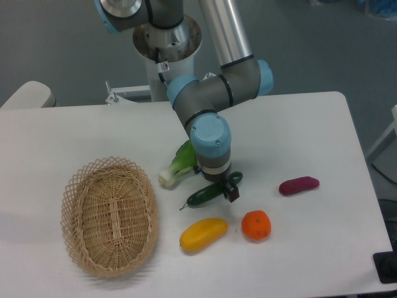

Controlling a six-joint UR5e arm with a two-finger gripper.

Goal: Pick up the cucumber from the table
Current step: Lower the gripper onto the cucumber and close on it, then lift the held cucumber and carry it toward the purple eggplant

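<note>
white table [322,124], grey floor (blurred), pincer [227,190] over cucumber [205,196]

We've got the gripper [227,188] just over the cucumber [206,195], and it's open. Bok choy [178,166] sits just behind on the table [322,136]; mango [203,234], orange [256,225], purple vegetable [299,185] and basket [109,214] nearby.
</note>
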